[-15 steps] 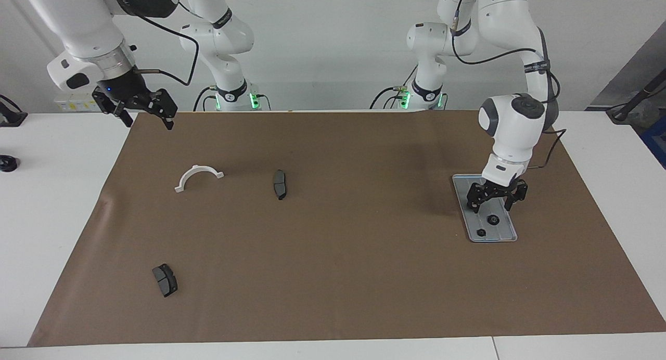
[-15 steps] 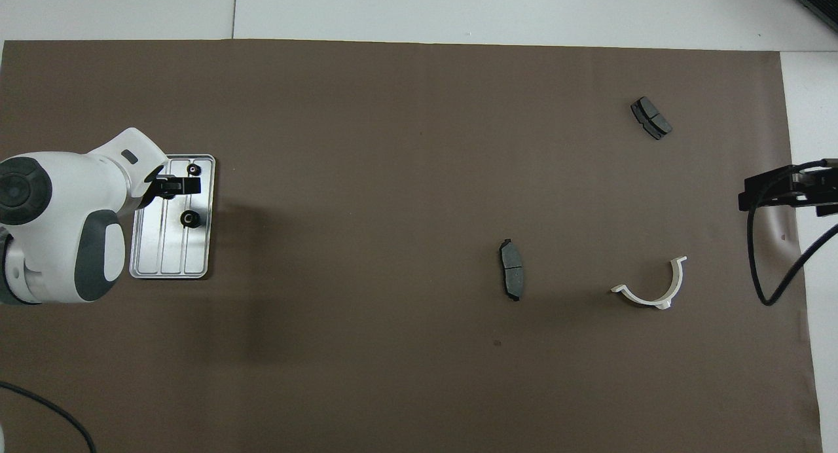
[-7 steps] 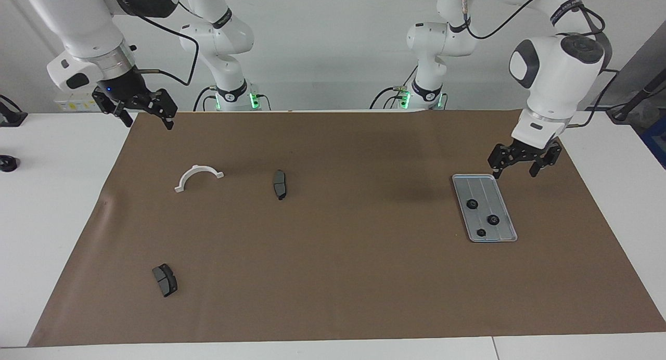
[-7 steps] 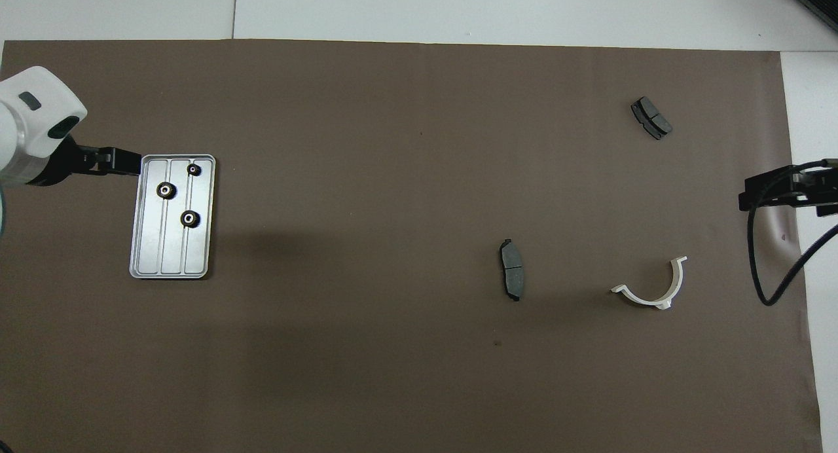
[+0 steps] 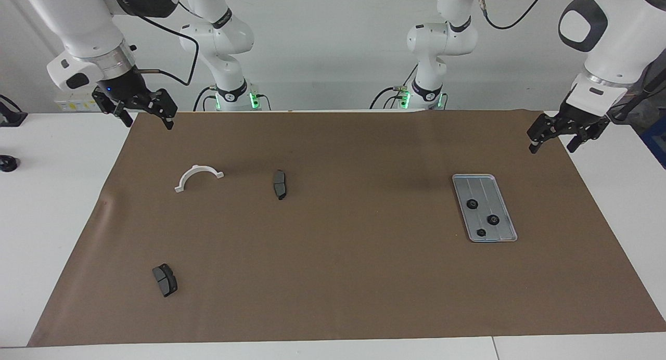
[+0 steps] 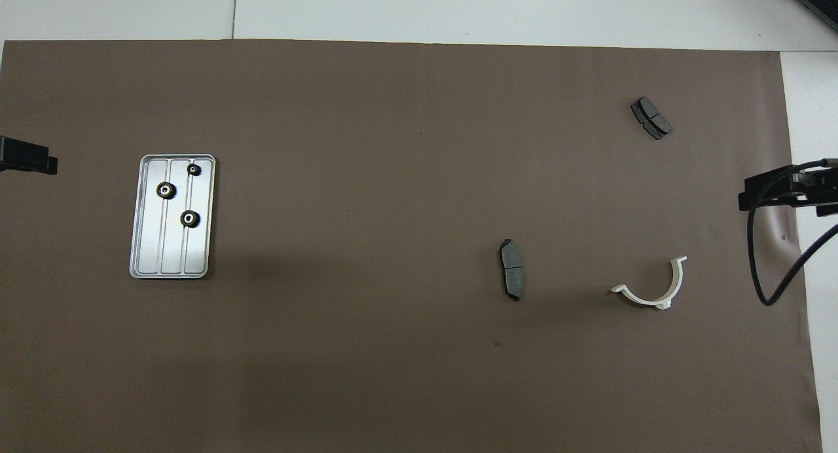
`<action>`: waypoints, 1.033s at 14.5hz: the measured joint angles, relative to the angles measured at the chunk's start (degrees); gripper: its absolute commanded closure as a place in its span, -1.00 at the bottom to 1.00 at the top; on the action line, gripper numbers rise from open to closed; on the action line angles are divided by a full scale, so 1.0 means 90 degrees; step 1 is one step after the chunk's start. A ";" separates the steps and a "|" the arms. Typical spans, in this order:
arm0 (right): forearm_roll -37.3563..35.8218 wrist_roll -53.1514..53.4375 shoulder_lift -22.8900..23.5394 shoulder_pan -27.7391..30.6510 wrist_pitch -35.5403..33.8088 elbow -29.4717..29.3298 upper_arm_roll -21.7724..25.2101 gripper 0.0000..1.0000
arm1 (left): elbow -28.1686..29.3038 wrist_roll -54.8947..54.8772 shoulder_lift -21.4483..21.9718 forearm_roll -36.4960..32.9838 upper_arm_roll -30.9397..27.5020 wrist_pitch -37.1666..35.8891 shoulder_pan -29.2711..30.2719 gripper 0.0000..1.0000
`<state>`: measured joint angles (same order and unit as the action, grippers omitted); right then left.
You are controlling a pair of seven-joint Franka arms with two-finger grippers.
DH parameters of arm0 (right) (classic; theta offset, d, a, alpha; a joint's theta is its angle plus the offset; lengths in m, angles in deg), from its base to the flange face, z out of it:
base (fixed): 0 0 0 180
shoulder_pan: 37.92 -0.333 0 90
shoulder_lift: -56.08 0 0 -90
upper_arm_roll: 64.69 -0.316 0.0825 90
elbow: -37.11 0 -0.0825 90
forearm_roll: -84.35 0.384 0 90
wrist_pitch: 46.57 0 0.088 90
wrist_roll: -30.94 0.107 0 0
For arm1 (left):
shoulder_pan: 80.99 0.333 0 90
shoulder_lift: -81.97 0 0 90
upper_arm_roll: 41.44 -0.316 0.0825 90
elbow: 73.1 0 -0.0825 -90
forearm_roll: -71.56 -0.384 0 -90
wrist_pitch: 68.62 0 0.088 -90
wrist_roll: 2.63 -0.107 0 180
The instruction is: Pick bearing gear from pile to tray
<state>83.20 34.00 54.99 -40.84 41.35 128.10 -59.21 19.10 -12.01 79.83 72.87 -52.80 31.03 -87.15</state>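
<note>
Bearing gears, three of them (image 5: pixel 472 204) (image 5: pixel 492 219) (image 5: pixel 481 232), lay inside the tray (image 5: pixel 507 236), none in either gripper. The left gripper (image 5: pixel 552 137) hung raised over the brown mat's (image 5: pixel 333 277) edge at the left arm's end of the table, fingers apart and empty, well apart from the tray. The right gripper (image 5: pixel 141 112) hung raised over the mat's corner at the right arm's end, fingers likewise apart and empty; that arm seemed to be waiting.

Out across the mat, toward the right arm's end, the rest of the scatter was a white half-ring bracket (image 5: pixel 198 176), one dark brake pad (image 5: pixel 279 183) beside it toward the middle, and a second brake pad (image 5: pixel 165 279) much farther from the robots. I could make out no loose gear among them.

To my eye the picking looked finished, with the left arm clear of the tray. If that is right, the next move called for nothing more than parking; any stray gear would need finding first.
</note>
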 measured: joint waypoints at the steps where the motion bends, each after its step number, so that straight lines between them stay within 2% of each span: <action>1: 0.0000 0.0000 0.0000 0.0000 0.0000 0.0000 0.0000 -1.00 | 0.0140 0.0000 0.0102 0.0030 0.0005 0.0025 0.0000 -1.00; 5: 0.0000 0.0000 0.0000 0.0000 0.0000 0.0000 0.0000 -1.00 | 0.0833 0.0001 0.0512 0.0077 0.0005 0.0310 0.0000 -1.00; 8: 0.0000 0.0000 0.0000 0.0000 0.0000 0.0000 0.0000 -1.00 | 0.0690 0.0003 0.0532 0.0083 0.0038 0.0177 -0.0007 -1.00; 12: 0.0000 0.0000 0.0000 0.0000 0.0000 0.0000 0.0000 -1.00 | 0.0147 0.0130 0.0413 0.0192 0.0054 -0.0454 -0.0011 -1.00; 15: 0.0000 0.0000 0.0000 0.0000 0.0000 0.0000 0.0000 -1.00 | 0.0111 0.0155 0.0402 0.0211 0.0058 -0.0597 -0.0011 -1.00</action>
<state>83.20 34.00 54.99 -40.84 41.35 128.10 -59.21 20.10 -10.61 83.45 74.76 -52.27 25.66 -87.25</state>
